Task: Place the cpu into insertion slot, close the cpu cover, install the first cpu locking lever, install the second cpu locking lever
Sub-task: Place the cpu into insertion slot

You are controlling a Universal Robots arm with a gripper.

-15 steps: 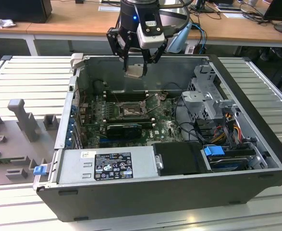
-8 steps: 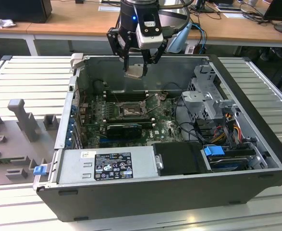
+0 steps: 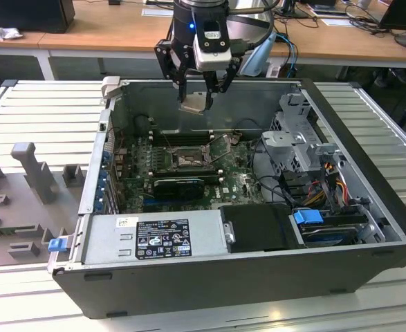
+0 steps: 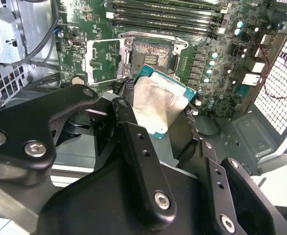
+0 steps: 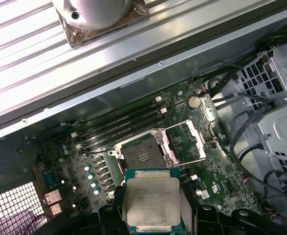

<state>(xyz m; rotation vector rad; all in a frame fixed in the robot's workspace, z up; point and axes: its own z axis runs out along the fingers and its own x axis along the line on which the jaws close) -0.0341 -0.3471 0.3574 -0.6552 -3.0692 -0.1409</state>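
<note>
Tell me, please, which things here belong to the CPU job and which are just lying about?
Job in hand:
- hand, shut on the cpu
- insertion slot, empty
- cpu cover, swung open

Not part of it:
- memory modules
- coin cell
- power supply

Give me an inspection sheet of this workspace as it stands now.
Surface: ribbed metal table carrying an open computer case.
Job's things: cpu held above the board, not seated; insertion slot empty; cpu cover swung open beside it.
Clutter: grey moulded blocks on the table at the exterior view's left.
Grippers: hand shut on the cpu, up near the case's far wall.
Cables: coloured bundle inside the case at the exterior view's right.
Surroundings: wooden desks behind the table.
</note>
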